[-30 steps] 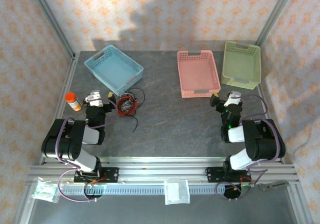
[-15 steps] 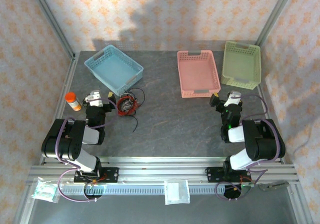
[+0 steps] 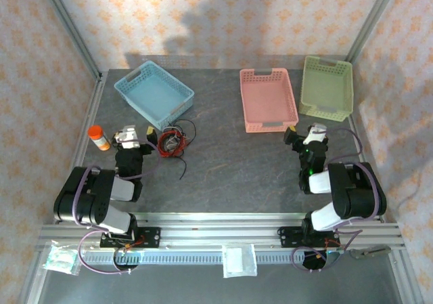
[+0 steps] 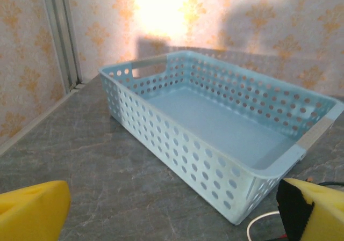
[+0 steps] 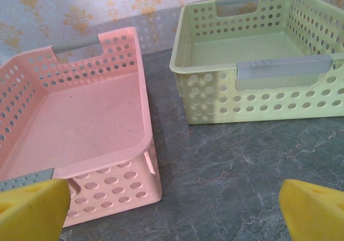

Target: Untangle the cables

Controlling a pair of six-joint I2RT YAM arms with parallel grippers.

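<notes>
The cables point(image 3: 173, 141) lie as a small red, black and whitish tangle on the grey table, just in front of the blue basket point(image 3: 154, 92). One black strand trails toward the near edge. My left gripper point(image 3: 133, 135) sits low just left of the tangle, open and apart from it. In the left wrist view its yellow fingertips point(image 4: 32, 211) stand wide, the gripper point(image 4: 172, 219) holds nothing, and a whitish cable loop point(image 4: 259, 226) peeks in at the bottom right. My right gripper point(image 3: 304, 133) rests open at the right, and in its wrist view the gripper point(image 5: 172, 211) is over bare table.
An orange bottle point(image 3: 99, 137) stands left of the left gripper. The blue basket point(image 4: 226, 123) is close ahead of the left wrist. A pink basket point(image 3: 268, 99) point(image 5: 75, 117) and a green basket point(image 3: 327, 87) point(image 5: 258, 58) sit at the back right. Open table lies in the middle.
The left arm has shifted slightly to the left, its gripper still beside the tangle. The cables and the right arm look unmoved.
</notes>
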